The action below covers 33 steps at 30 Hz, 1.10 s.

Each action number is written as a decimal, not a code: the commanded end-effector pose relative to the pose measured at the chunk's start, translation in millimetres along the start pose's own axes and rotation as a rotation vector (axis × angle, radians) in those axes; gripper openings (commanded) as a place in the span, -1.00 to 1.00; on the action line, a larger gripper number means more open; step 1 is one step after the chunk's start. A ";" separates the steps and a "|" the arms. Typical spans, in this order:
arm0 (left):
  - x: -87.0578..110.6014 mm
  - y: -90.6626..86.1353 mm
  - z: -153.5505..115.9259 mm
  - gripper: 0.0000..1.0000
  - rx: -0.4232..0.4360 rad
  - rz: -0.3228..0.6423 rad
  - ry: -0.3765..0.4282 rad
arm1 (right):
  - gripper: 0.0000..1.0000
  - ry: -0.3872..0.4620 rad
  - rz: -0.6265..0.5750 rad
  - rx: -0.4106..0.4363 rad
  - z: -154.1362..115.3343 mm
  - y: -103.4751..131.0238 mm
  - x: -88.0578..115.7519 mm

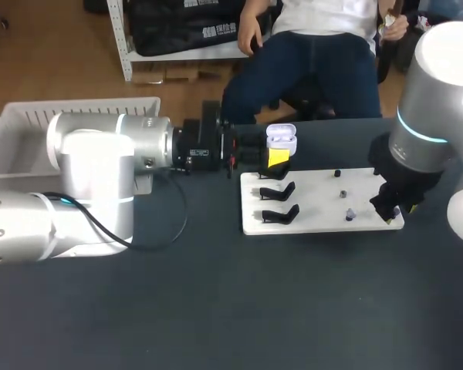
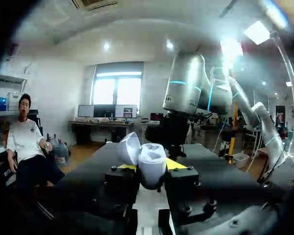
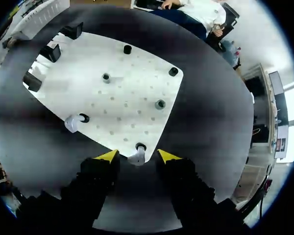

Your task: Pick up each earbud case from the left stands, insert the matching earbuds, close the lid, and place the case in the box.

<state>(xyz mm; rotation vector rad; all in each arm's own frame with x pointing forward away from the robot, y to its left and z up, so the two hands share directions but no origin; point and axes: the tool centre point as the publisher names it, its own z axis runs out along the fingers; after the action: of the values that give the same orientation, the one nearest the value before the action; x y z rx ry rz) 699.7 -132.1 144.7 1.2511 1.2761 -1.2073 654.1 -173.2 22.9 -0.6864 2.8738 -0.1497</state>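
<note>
Left claw [image 2: 151, 165] clamped on open case [image 1: 282, 139]. Right claw [image 3: 137, 155] apart, straddling earbud [image 3: 136, 158] at board [image 3: 132, 93] edge. Risk: off-centre closure flicks earbud off board onto surface [image 1: 216, 308].

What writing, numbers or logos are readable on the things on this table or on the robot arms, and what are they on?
No text here can be read.
A small white mark on the left arm: too small to read.
On the case, the board and the earbuds: no print shows.
</note>
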 end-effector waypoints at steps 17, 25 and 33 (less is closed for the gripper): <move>1.1 -0.9 0.1 -1.00 -0.004 0.004 -0.005 | -0.44 0.024 0.005 0.007 6.4 2.1 0.2; 1.1 -0.9 0.1 -1.00 -0.004 0.004 -0.005 | -0.36 0.026 0.015 0.012 4.2 3.5 -0.2; 1.1 -0.9 0.1 -1.00 -0.004 0.004 -0.005 | -0.42 0.029 0.015 0.033 -0.1 2.0 -1.4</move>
<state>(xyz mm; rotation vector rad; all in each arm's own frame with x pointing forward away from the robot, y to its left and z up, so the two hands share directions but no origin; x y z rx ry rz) 699.7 -132.1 144.8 1.2511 1.2761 -1.2072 656.2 -172.2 21.8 -0.6683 2.8995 -0.1971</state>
